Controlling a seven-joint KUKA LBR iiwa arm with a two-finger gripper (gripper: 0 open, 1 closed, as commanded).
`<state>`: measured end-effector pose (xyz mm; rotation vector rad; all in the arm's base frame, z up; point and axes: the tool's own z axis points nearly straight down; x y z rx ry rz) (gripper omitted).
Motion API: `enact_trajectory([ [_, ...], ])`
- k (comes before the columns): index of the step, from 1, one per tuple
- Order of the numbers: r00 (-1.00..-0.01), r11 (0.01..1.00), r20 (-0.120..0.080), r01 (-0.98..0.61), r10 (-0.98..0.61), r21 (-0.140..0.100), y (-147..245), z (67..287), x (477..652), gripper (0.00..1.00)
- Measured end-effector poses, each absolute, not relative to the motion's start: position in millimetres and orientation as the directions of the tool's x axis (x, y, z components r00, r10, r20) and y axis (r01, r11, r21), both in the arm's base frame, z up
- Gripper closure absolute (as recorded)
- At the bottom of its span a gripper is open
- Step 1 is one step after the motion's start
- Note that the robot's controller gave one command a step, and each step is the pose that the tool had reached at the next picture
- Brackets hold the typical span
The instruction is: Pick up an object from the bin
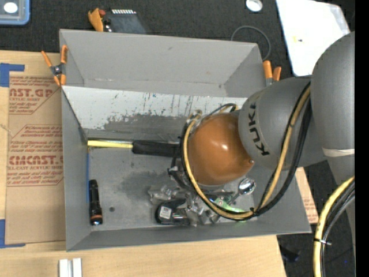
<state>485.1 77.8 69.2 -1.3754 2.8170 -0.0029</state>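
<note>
heap of small metal and plastic bits (190,203) lies near right on the bin (155,56) floor, with a small black box (165,213) at its left edge. gripper (180,178) sits over the heap under the orange cover (216,149); open or shut, can't tell. yellow-handled tool (130,146) and black marker (94,202) lie further left.

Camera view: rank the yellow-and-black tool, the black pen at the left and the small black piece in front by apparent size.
1. yellow-and-black tool, clearly the longest.
2. black pen.
3. small black piece, the smallest.
</note>
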Motion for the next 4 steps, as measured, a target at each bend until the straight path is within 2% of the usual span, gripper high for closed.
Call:
enact_trajectory([
  [1, -0.376, 0.376, -0.021, -0.927, -0.926, -0.014, 115, 71, 484.6, 1.0],
  [2, -0.376, 0.376, -0.022, -0.926, -0.926, -0.014, 115, 71, 484.6, 1.0],
  [3, -0.376, 0.376, -0.02, -0.926, -0.926, -0.011, 115, 80, 483.4, 1.0],
  [4, -0.376, 0.376, -0.018, -0.927, -0.926, -0.005, 116, 120, 481.6, 1.0],
])
